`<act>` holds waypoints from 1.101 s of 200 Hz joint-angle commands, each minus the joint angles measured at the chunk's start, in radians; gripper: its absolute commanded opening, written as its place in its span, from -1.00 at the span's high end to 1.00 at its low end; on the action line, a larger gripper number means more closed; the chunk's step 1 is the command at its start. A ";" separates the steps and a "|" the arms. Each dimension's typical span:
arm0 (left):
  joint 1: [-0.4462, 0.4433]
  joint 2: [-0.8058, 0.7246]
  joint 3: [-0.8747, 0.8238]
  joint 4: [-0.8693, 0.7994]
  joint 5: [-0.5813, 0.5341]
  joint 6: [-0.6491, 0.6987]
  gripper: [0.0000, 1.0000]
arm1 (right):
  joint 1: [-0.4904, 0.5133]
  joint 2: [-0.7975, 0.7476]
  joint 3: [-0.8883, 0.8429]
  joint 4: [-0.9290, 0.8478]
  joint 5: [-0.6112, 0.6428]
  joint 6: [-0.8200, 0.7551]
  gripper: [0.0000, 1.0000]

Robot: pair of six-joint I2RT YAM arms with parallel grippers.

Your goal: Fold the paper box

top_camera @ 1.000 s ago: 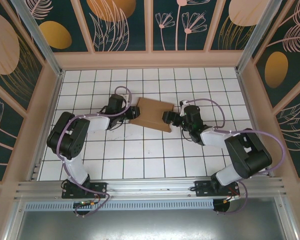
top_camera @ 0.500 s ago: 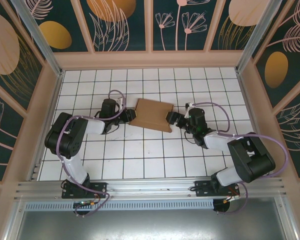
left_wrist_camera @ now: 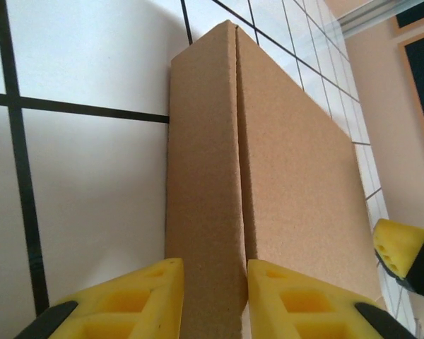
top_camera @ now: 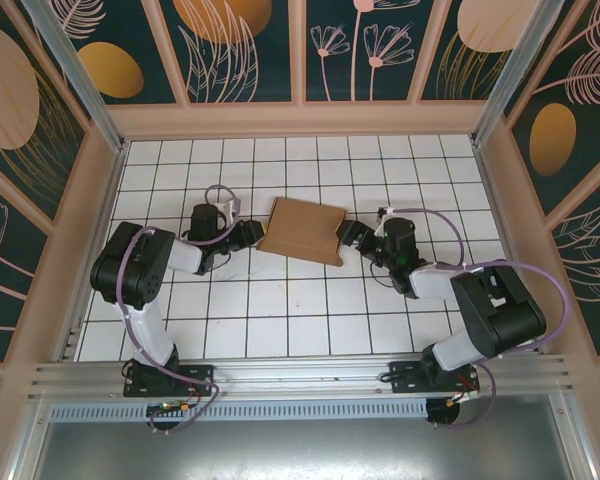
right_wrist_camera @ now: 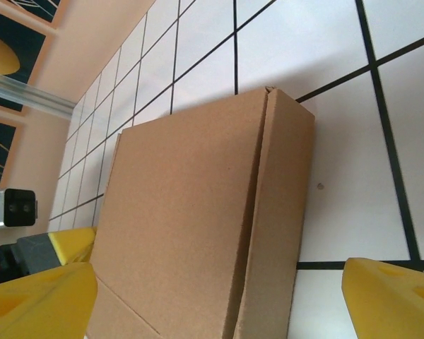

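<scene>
On white tiled floor (top_camera: 280, 310) within floral-panelled walls (top_camera: 360, 50), paper box (top_camera: 302, 230) between left tool (top_camera: 252, 234), grip unclear, and wide-spread right tool (top_camera: 345, 237)

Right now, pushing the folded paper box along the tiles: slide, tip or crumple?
Likely slides, not tips: the paper box lies flat and low on smooth tiles. Probably light; thin cardboard at its seam may dent if pinched.

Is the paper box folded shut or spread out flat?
Folded: the paper box is a compact rectangular block, top panel down onto its side walls.
</scene>
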 commanded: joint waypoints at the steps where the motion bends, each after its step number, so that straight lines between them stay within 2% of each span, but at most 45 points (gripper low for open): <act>1: 0.013 0.043 -0.025 0.090 0.048 -0.046 0.45 | -0.007 0.031 0.009 0.054 -0.045 0.051 -0.80; 57: 0.049 0.069 -0.045 0.141 0.058 -0.095 0.45 | -0.012 0.094 0.035 0.061 -0.088 0.114 -0.80; 103: 0.083 0.097 -0.057 0.150 0.048 -0.136 0.45 | -0.017 0.158 0.045 0.155 -0.144 0.164 -0.80; 157: 0.100 0.116 -0.059 0.191 0.074 -0.166 0.46 | -0.016 0.220 0.081 0.181 -0.193 0.191 -0.80; 179: 0.101 0.092 -0.053 0.192 0.127 -0.122 0.26 | -0.017 0.233 0.089 0.172 -0.191 0.188 -0.80; 206: 0.089 0.013 0.001 -0.072 0.110 0.061 0.00 | -0.018 0.258 0.148 0.080 -0.185 0.140 -0.79; 220: 0.085 -0.008 0.001 -0.101 0.123 0.079 -0.06 | -0.021 0.282 0.192 0.054 -0.197 0.124 -0.70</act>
